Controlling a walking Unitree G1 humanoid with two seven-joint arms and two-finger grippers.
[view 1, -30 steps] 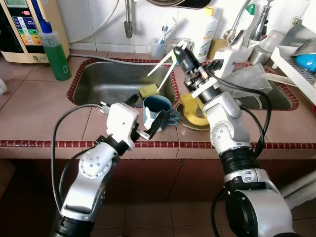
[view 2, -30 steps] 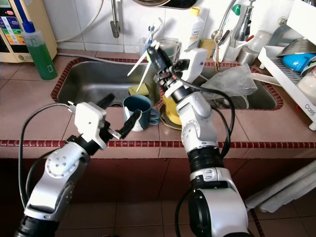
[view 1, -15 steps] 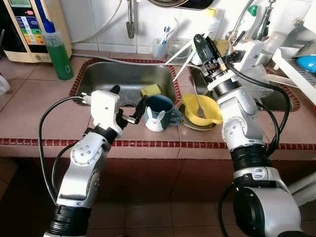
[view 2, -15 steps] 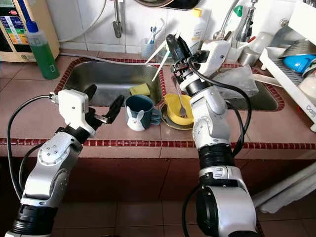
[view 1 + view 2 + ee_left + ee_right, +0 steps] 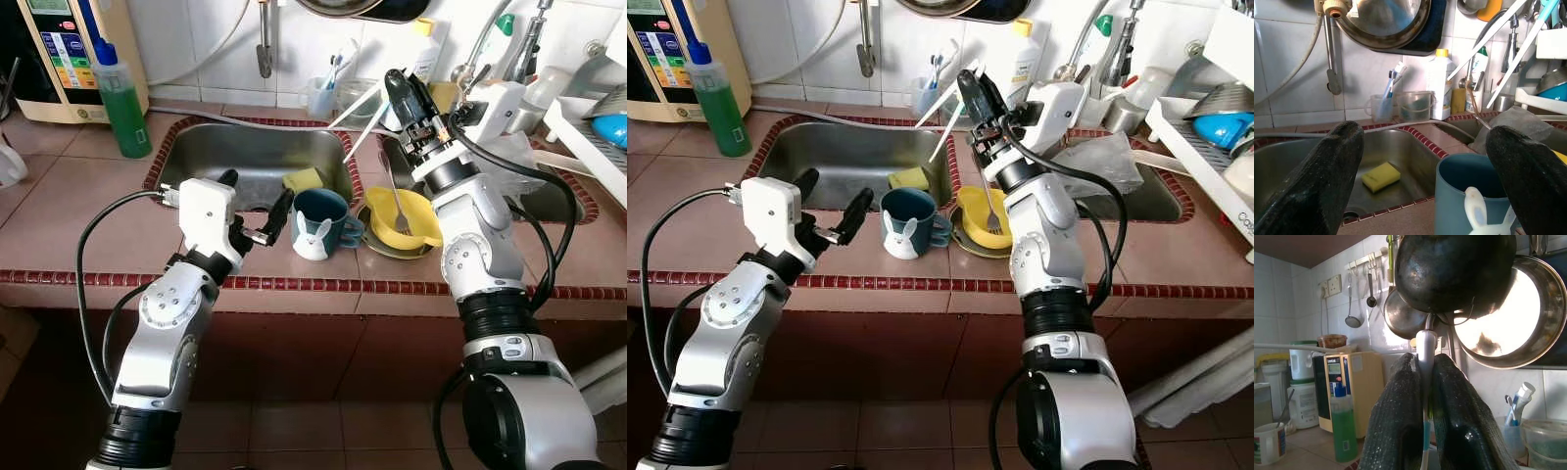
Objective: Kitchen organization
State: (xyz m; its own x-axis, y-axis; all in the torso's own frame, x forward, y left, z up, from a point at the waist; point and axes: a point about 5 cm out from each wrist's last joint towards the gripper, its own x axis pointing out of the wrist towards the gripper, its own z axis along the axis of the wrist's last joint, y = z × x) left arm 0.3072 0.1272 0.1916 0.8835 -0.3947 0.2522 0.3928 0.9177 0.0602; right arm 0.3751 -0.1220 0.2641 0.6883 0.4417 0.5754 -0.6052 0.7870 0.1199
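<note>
My right tool (image 5: 397, 86) is clamped on white chopsticks (image 5: 364, 110), held high over the table (image 5: 69, 201) by the sinks. My left tool (image 5: 257, 211) is spread wide beside the blue mug (image 5: 318, 223), not touching it. The mug stands next to a yellow bowl (image 5: 404, 217) holding what looks like a fork. I worry the sticks could slip from that thin pinch, or the left tool could tip the mug.
</note>
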